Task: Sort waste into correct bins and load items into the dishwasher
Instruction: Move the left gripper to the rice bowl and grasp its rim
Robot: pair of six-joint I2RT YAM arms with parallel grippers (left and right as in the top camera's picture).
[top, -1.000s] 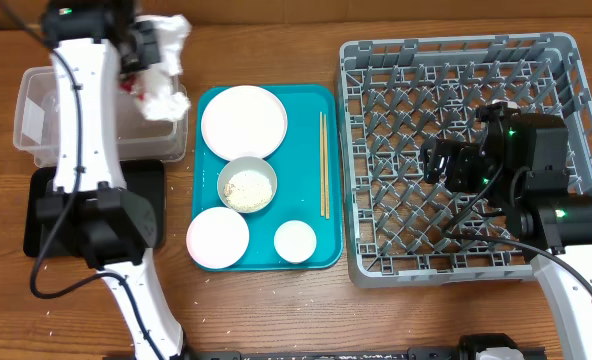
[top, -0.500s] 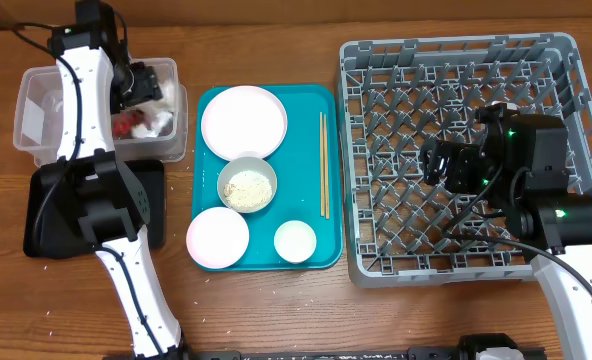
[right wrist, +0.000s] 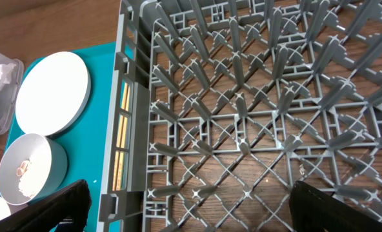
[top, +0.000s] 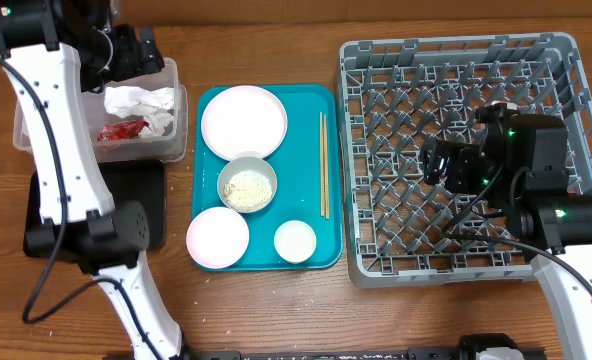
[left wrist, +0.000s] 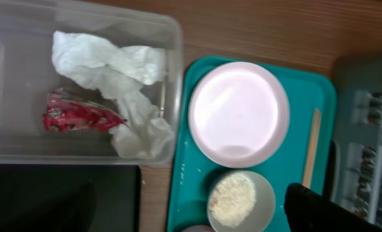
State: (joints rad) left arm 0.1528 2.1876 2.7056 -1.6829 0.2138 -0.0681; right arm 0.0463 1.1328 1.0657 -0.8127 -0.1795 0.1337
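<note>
The left hand hangs wide and empty above the back of the clear tub, where the napkin and red wrapper lie. The right hand is spread wide too, holding nothing, over the dish rack. Likely trouble: the bowl of rice, tipped carelessly, would scatter grains across the teal tray (the black tray shows nothing in it). The flat chopsticks could slip a pinch or drop through the lattice. The wooden worktop carries a few specks; no room beyond it shows.
</note>
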